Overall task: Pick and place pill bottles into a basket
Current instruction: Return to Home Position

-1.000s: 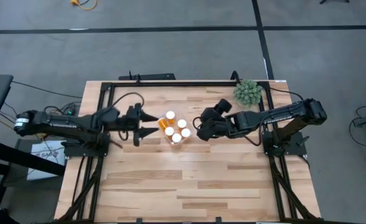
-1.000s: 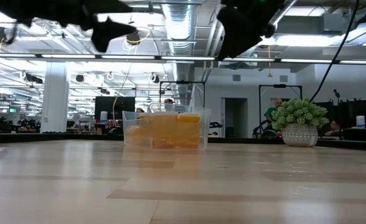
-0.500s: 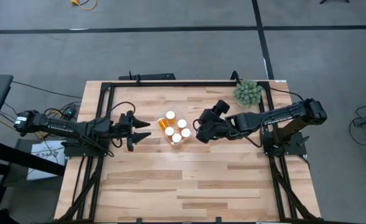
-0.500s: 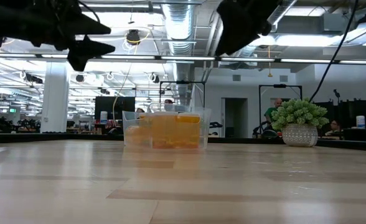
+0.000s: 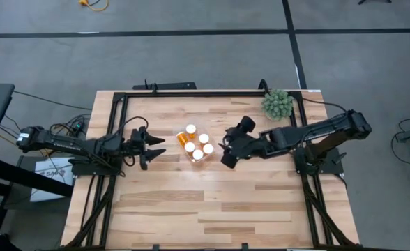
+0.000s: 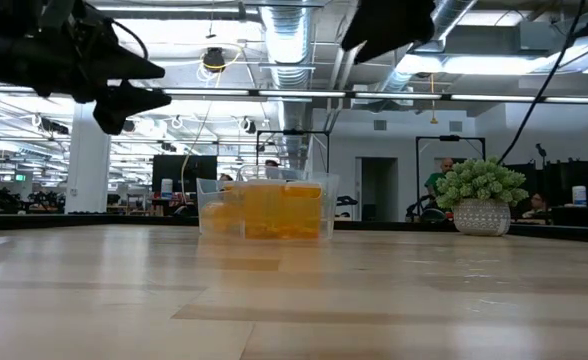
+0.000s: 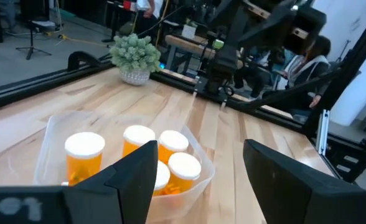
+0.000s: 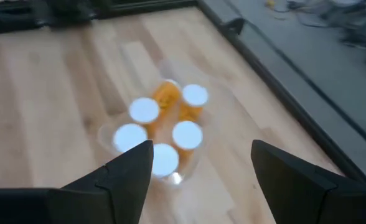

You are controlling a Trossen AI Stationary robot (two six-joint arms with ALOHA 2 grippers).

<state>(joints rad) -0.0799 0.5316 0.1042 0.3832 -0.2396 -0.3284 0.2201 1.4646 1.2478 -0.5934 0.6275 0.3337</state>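
Several pill bottles [image 5: 197, 143] with white caps and orange bodies stand in the clear basket [image 5: 206, 159] at the table's middle; one orange bottle [image 5: 183, 138] lies tilted among them. They also show in the left wrist view [image 7: 136, 152], the right wrist view [image 8: 161, 127] and the low view [image 6: 269, 210]. My left gripper [image 5: 162, 146] is open and empty, left of the basket and above the table. My right gripper [image 5: 224, 148] is open and empty, right of the basket and high above the table.
A green spiky plant ball in a white pot [image 5: 277, 104] stands at the table's far right corner, also in the low view [image 6: 481, 196]. A black frame [image 5: 191, 93] runs along the table's edges. Bare wood lies toward the near edge [image 5: 205, 209].
My left gripper has drawn back from the basket toward the table's left edge and come a little lower. My right gripper has risen a little and drawn slightly away from the basket. The basket and bottles have stayed where they were.
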